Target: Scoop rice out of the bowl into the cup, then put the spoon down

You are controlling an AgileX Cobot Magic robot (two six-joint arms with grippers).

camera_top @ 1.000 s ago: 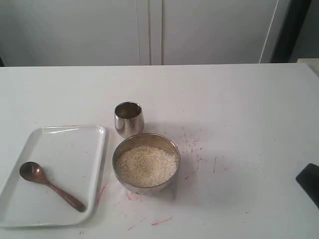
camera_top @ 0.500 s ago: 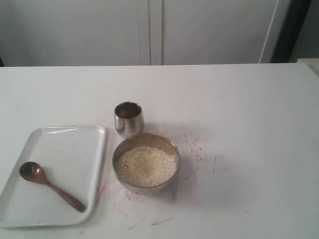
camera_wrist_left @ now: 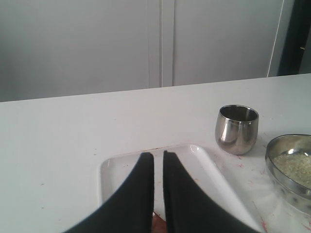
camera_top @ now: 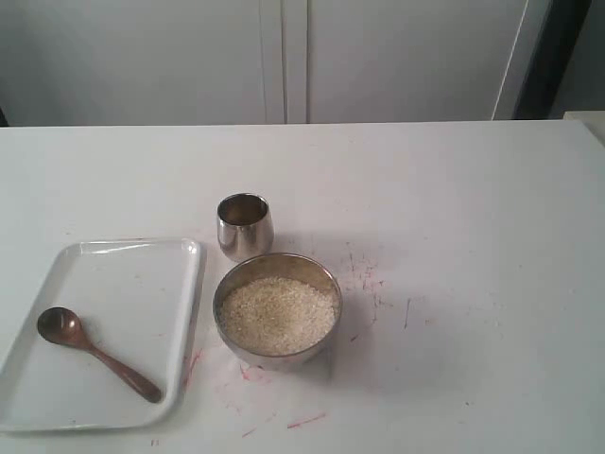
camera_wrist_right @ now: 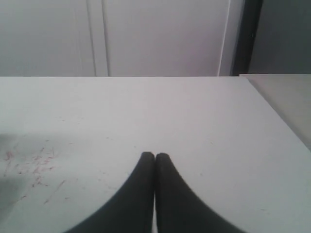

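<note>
The reddish-brown spoon (camera_top: 95,352) lies in the white tray (camera_top: 142,260) at the left, held by nothing. The steel bowl (camera_top: 227,284) stands mid-table, filled with rice (camera_top: 278,314), and the small steel cup (camera_top: 245,225) stands just behind it. Neither gripper shows in the exterior view. In the left wrist view my left gripper (camera_wrist_left: 158,154) hangs over the tray (camera_wrist_left: 116,167) with a narrow gap between its fingers and nothing in it; a sliver of the spoon (camera_wrist_left: 158,224) shows through the gap. My right gripper (camera_wrist_right: 155,155) is shut, empty, over bare table.
Red scratch marks (camera_top: 364,276) streak the white table to the right of the bowl and in front of it. White cabinet doors (camera_top: 284,57) stand behind the table. The table's right edge (camera_wrist_right: 279,119) shows in the right wrist view.
A dark part of the right arm at the right edge of the exterior view one second ago has gone out of view. The spoon, bowl and cup have not moved.
</note>
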